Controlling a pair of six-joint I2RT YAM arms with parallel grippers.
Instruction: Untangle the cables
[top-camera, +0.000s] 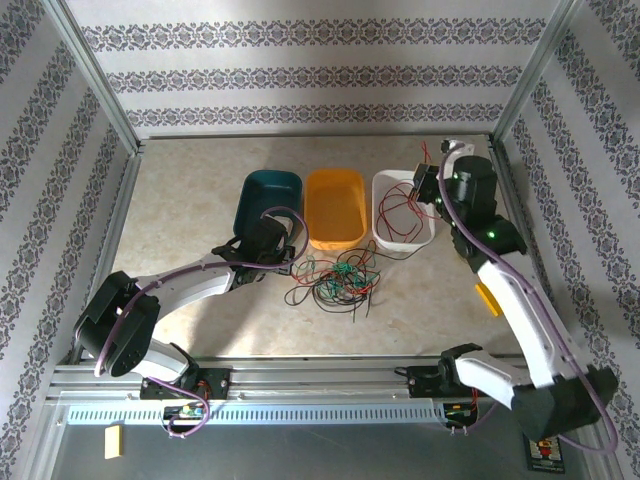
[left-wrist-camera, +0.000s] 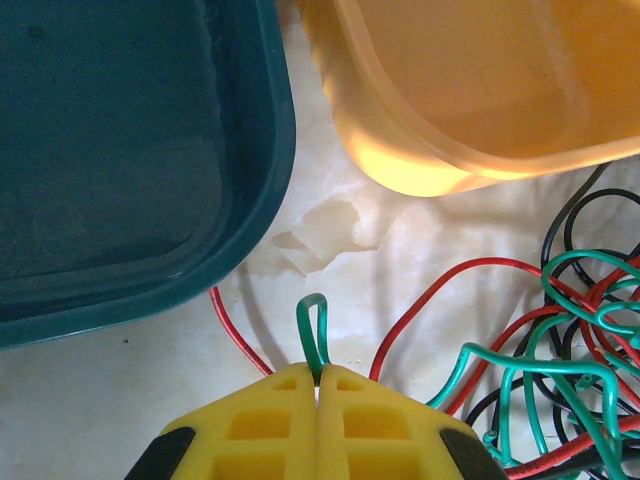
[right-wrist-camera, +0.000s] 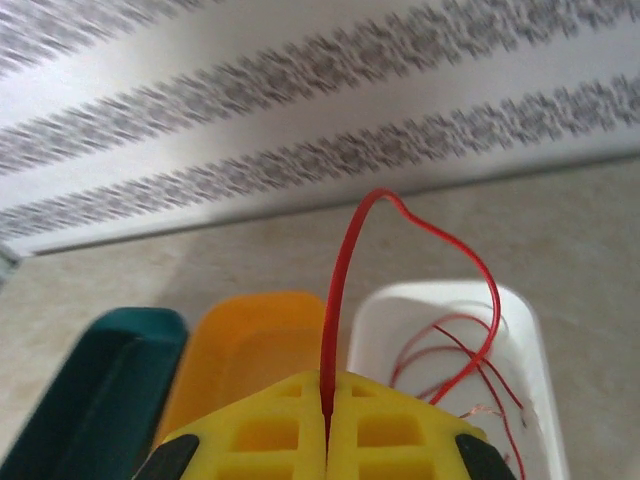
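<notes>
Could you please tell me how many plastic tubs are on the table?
3, in a row: a dark teal rectangular plastic tub on the left, an orange plastic tub in the centre, and a white plastic tub on the right. None appears hidden.

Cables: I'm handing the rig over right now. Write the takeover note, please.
Left gripper: shut on a green cable loop at the tangle's edge, low over the table near the teal bin and the orange bin.
Right gripper: shut on a red cable, raised; the cable trails into the white bin.
Done: red strands lie in the white bin.
Left: the tangle of red, green and black cables on the table, not yet separated.
</notes>
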